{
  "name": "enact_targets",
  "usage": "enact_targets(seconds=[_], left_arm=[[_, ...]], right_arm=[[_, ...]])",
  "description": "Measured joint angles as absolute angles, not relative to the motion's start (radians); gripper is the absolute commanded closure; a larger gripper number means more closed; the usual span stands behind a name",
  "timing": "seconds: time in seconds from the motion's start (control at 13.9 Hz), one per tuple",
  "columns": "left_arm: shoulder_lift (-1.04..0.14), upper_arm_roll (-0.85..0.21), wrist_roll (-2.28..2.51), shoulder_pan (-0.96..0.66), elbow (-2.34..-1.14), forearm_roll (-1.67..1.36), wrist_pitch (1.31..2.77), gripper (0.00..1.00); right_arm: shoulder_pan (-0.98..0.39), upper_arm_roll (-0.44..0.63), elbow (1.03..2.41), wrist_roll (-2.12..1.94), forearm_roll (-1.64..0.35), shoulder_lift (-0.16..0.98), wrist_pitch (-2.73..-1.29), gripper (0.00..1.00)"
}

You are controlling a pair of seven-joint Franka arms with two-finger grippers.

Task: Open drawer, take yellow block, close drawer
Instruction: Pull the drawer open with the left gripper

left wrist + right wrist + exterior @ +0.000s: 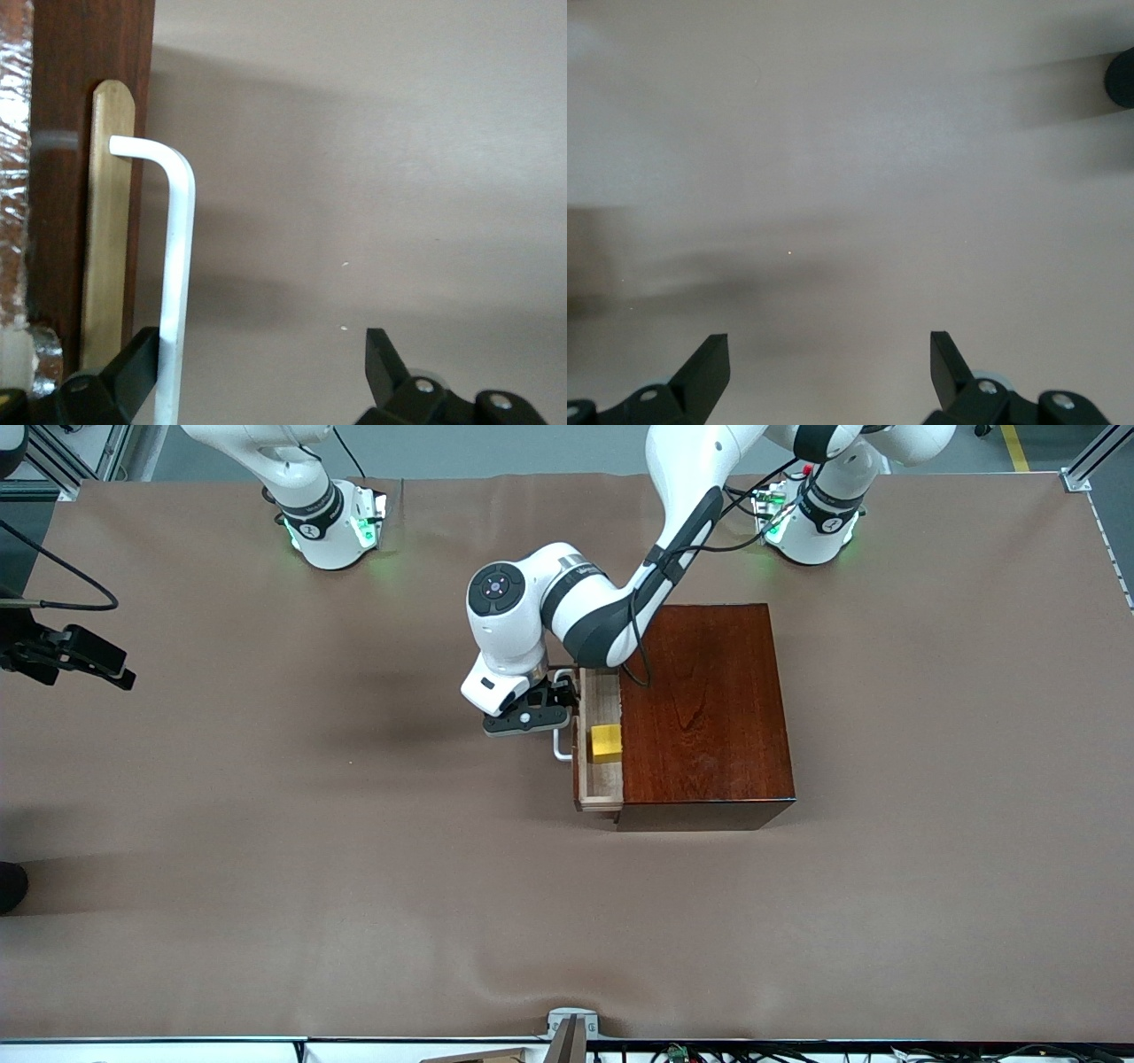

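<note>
The drawer (601, 701) is pulled a short way out of the glossy reddish-brown box (704, 708). The yellow block (606, 742) lies in the drawer's light-wood tray, close to the box. The white bar handle (561, 746) sticks out of the drawer front. My left gripper (556, 701) is open at the handle. In the left wrist view the handle (177, 266) runs between the jaws of the left gripper (263, 359), against one finger (133, 367). My right gripper (106, 666) waits open over bare table at the right arm's end; the right wrist view (829, 354) shows it empty.
The brown cloth (354, 850) covers the whole table. The left arm's elbow (532, 607) hangs over the table beside the box. A dark round thing (11, 886) sits at the table's edge at the right arm's end.
</note>
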State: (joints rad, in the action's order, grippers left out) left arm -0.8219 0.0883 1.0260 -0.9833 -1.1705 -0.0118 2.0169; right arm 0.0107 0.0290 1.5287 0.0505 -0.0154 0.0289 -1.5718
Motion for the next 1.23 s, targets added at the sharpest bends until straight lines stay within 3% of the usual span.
enact_targets(seconds=[1.23], left_arm=[[-0.827, 0.083, 0.961, -0.989, -1.173, -0.012, 2.094, 0.00]], right_arm=[[0.011, 0.029, 1.529, 0.050, -0.015, 0.029, -1.572, 0.00]])
